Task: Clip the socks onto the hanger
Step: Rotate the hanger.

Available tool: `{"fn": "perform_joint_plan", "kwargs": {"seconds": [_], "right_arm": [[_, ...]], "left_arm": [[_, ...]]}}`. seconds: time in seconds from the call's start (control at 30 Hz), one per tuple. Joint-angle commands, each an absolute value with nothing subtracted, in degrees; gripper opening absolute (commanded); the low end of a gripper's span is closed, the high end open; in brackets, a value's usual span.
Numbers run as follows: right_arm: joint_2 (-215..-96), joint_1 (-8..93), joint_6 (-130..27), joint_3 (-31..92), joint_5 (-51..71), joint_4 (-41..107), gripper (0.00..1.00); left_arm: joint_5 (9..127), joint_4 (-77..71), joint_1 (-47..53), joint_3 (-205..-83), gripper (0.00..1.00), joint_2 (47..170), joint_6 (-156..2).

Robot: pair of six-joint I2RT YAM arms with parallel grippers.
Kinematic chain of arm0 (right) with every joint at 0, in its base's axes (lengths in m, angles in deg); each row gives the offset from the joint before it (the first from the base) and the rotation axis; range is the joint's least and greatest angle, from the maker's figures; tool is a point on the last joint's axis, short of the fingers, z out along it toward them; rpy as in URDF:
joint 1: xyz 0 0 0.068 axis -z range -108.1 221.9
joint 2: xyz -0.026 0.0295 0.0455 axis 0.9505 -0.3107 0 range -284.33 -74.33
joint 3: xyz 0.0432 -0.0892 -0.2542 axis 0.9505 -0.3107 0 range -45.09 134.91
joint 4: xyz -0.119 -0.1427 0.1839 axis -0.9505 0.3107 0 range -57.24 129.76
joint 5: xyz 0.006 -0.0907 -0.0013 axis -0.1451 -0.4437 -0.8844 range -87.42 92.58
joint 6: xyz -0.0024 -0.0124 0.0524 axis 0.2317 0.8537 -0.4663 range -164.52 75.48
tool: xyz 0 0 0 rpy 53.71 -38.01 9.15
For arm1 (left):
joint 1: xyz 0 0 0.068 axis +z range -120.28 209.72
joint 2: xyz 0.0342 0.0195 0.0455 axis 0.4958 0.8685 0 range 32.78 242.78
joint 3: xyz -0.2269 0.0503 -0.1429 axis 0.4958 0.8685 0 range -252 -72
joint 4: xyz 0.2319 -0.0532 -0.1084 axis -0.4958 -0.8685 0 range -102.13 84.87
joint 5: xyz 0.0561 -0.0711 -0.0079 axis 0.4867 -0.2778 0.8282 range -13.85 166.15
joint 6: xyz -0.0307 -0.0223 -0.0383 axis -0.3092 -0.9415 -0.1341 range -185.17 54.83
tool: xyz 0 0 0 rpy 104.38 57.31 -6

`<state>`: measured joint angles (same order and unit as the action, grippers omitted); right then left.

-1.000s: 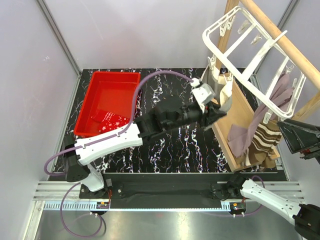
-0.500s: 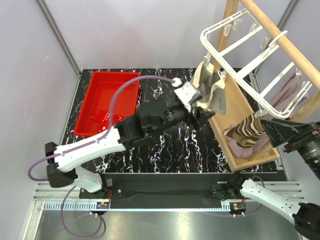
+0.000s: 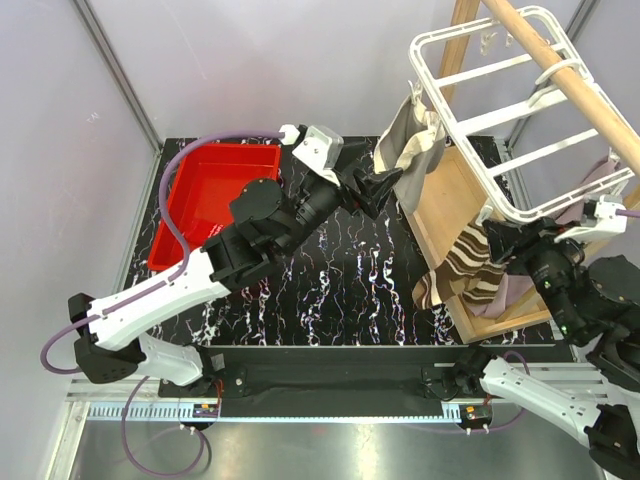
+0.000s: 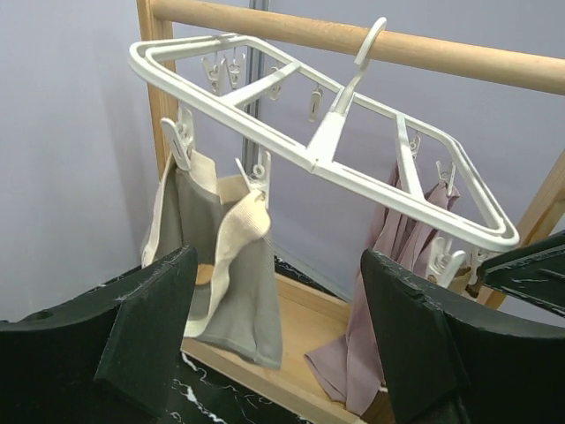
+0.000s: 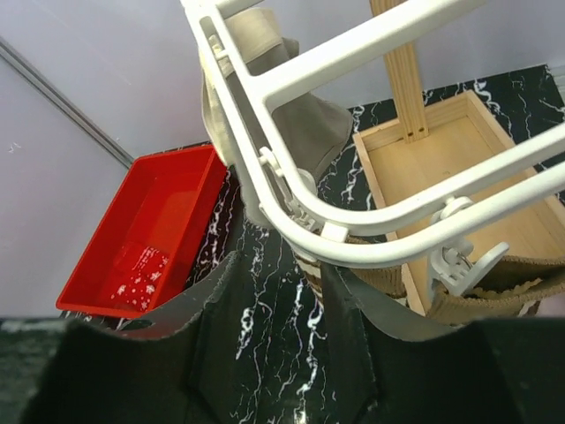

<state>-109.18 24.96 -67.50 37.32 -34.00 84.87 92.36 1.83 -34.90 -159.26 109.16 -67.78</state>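
The white hanger (image 3: 500, 110) hangs by its hook from the wooden pole. A beige-grey sock (image 3: 412, 152) is clipped at its left end, and a brown-and-cream striped sock (image 3: 462, 268) dangles from a clip at the near corner. A mauve sock (image 4: 388, 291) hangs at the far side. My left gripper (image 3: 375, 190) is open and empty, a little left of the beige-grey sock (image 4: 238, 283). My right gripper (image 5: 278, 274) is open just below the hanger's rim (image 5: 353, 53), next to the striped sock (image 5: 494, 300), with nothing between its fingers. A red speckled sock (image 5: 137, 269) lies in the tub.
The red tub (image 3: 200, 200) stands at the back left of the black marbled table. A wooden tray base (image 3: 450, 200) with uprights carries the pole (image 3: 570, 80) on the right. Grey walls close in the back and sides.
My left gripper has opened, let go of the beige-grey sock and drawn back to the left. The hanger has swung. My right gripper has come in from the right under the hanger, its jaws narrowing.
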Motion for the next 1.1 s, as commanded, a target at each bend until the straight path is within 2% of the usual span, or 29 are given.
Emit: {"fn": "perform_joint_plan", "kwargs": {"seconds": [0.0,0.23,0.33,0.47,0.57,0.63,0.77,0.9,1.07], "right_arm": [[-113.7,24.6,-63.2,37.6,-35.2,72.8,0.47],[-125.4,24.7,-54.3,43.9,-29.5,65.7,0.5],[-133.0,24.7,-52.5,48.1,-21.7,64.2,0.5],[-142.0,24.6,-50.5,58.2,-11.9,70.1,0.55],[-146.6,24.7,-50.3,67.5,-6.1,76.3,0.63],[-147.4,24.7,-51.6,72.3,-1.8,78.8,0.69],[-146.0,24.7,-55.6,78.7,0.6,83.7,0.75],[-142.0,24.7,-58.7,81.9,-0.8,88.5,0.77],[-135.2,24.6,-58.8,80.6,-6.6,94.3,0.77]], "left_arm": [[95.1,4.5,-35.1,-158.8,0.8,108.6,-69.9],[99.4,0.4,-35.0,-150.2,0.8,103.8,-72.6],[101.2,-0.3,-35.0,-145.0,0.8,101.4,-74.8],[97.8,0.1,-34.9,-140.6,0.76,99.8,-76.8],[90.4,3.8,-35.0,-136.4,0.73,100.1,-77.4],[86.7,10.7,-35.0,-134.0,0.73,100.8,-77.6],[82.1,20.1,-36.2,-132.2,0.76,107.0,-76.9],[83.4,26.4,-39.0,-135.9,0.79,114.5,-75.1],[83.4,29.0,-42.7,-147.2,0.81,128.6,-73.8]]}}
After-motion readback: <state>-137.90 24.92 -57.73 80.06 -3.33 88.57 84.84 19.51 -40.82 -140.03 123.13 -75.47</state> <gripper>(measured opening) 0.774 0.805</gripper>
